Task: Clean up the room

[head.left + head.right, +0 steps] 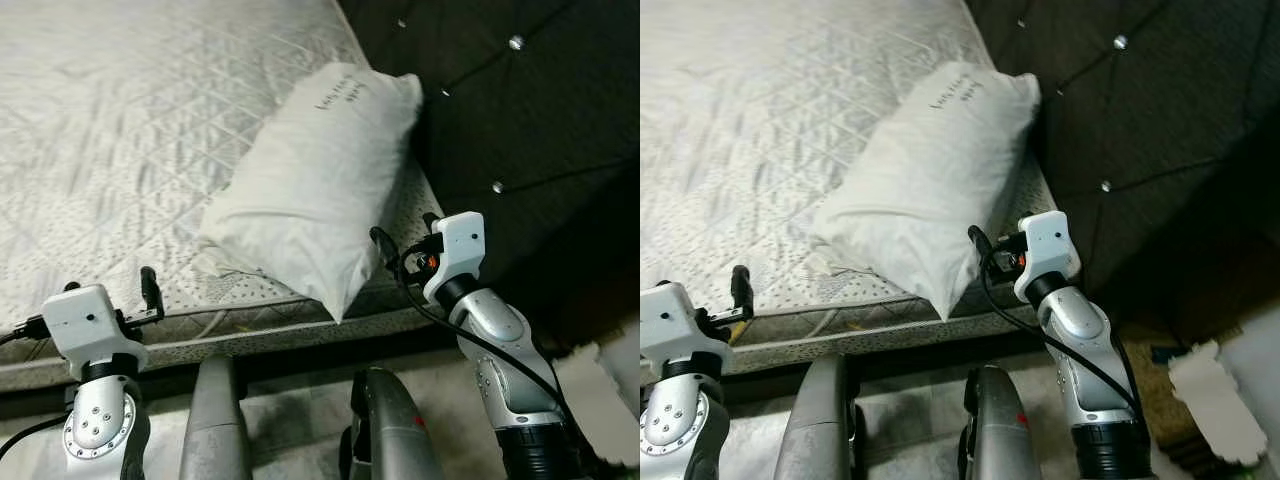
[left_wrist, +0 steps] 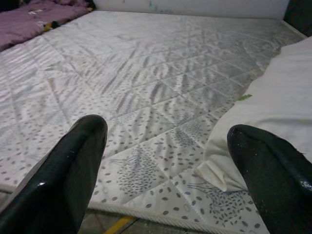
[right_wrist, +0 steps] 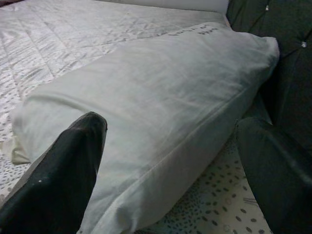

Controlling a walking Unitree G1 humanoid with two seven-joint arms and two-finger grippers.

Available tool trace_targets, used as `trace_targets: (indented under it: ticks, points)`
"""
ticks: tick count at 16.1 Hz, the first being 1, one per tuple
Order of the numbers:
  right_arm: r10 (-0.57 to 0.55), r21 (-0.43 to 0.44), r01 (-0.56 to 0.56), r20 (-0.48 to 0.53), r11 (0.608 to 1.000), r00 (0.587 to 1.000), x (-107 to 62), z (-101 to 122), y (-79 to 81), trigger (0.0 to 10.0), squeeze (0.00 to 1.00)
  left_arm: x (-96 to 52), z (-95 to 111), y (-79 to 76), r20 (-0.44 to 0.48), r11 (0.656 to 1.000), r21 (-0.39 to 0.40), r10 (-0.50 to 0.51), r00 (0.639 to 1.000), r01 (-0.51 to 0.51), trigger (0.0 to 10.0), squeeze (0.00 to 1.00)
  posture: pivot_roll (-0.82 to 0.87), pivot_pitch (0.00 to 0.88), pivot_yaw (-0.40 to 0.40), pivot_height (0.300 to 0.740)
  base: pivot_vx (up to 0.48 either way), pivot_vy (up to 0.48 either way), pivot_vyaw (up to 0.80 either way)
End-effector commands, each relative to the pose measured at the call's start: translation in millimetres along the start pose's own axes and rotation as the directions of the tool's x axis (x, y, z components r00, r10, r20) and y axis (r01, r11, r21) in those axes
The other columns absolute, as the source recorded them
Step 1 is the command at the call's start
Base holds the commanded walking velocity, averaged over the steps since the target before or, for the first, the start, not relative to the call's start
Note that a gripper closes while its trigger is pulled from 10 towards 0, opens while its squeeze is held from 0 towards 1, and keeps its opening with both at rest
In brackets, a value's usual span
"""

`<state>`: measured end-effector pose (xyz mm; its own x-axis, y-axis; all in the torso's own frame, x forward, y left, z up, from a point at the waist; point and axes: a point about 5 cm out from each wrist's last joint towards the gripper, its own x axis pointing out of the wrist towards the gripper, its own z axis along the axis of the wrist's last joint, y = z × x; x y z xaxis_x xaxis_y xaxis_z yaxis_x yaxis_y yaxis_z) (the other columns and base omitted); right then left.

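A white pillow (image 1: pixel 310 190) lies on the quilted grey mattress (image 1: pixel 120 120), its far end against the headboard and its near corner reaching the mattress's front edge. My right gripper (image 1: pixel 407 238) hovers open at that near corner, the pillow (image 3: pixel 156 112) showing between and beyond its two black fingers. My left gripper (image 1: pixel 110 290) stands open over the mattress's front edge, left of the pillow, with bare mattress (image 2: pixel 146 97) ahead of it and the pillow's edge (image 2: pixel 278 112) to one side.
A dark tufted headboard (image 1: pixel 520 110) rises along the right of the bed. Purple bedding (image 2: pixel 29 19) lies at the mattress's far side. My legs (image 1: pixel 215 420) stand on pale floor by the bed frame. A white scrap (image 1: pixel 1215 400) lies on the floor at right.
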<state>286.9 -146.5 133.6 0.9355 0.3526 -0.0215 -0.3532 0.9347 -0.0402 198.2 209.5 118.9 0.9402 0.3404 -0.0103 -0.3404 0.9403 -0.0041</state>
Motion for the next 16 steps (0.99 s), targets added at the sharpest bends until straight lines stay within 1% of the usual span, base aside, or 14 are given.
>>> trace_targets:
  ticks: [1, 4, 5, 6, 9, 10, 13, 16]
  points:
    - [0.022, -0.019, -0.022, 0.02, 1.0, 1.0, 1.7, 4, 2.2, 10.0, 0.0, -0.6, 3, -0.1, 0.006, 1.0, 0.002, 0.003, 1.0, -0.003, 10.0, 0.0, -0.06, 0.18, -0.048, 0.605, 0.0, 0.0, 0.0]
    - [0.04, -0.011, -0.04, 0.005, 0.999, 0.999, 1.6, 1, 5.2, 10.0, 0.0, 0.1, 3, 0.1, 0.006, 1.0, -0.001, 0.005, 1.0, -0.005, 10.0, 0.0, -0.06, 0.183, -0.047, 0.577, 0.0, 0.0, 0.0]
    - [0.055, -0.013, -0.055, 0.001, 0.998, 0.998, 2.1, 1, 6.6, 10.0, 0.0, 0.4, 3, 0.1, 0.006, 1.0, -0.001, 0.006, 1.0, -0.006, 10.0, 0.0, -0.06, 0.184, -0.047, 0.577, 0.0, 0.0, 0.0]
    - [0.107, -0.023, -0.108, -0.019, 0.994, 0.994, 3.8, 0, 11.9, 10.0, 0.0, 0.7, 4, 0.0, 0.006, 1.0, -0.002, 0.006, 1.0, -0.006, 10.0, 0.0, -0.06, 0.184, -0.047, 0.577, 0.0, 0.0, 0.0]
    - [0.153, -0.021, -0.154, -0.038, 0.988, 0.988, 8.2, -2, 16.0, 10.0, 0.0, 1.7, 4, -0.7, 0.009, 1.0, -0.003, 0.002, 1.0, -0.002, 10.0, 0.0, -0.06, 0.183, -0.047, 0.577, 0.0, 0.0, 0.0]
    - [0.18, -0.043, -0.182, -0.052, 0.982, 0.982, 8.7, -3, 18.0, 10.0, 0.0, 1.9, 4, -0.8, 0.009, 1.0, -0.005, 0.004, 1.0, -0.004, 10.0, 0.0, -0.06, 0.182, -0.048, 0.572, 0.0, 0.0, 0.0]
    - [0.195, -0.043, -0.197, -0.045, 0.979, 0.98, 8.0, -4, 20.3, 10.0, 0.0, 2.5, 4, -0.8, 0.01, 1.0, -0.005, 0.007, 1.0, -0.007, 10.0, 0.0, -0.06, 0.181, -0.049, 0.542, 0.0, 0.0, 0.0]
    - [0.2, -0.049, -0.203, -0.052, 0.978, 0.978, 9.4, -5, 21.6, 10.0, 0.0, 3.1, 4, -0.7, 0.012, 1.0, -0.004, 0.011, 1.0, -0.011, 10.0, 0.0, -0.06, 0.179, -0.049, 0.537, 0.0, 0.0, 0.0]
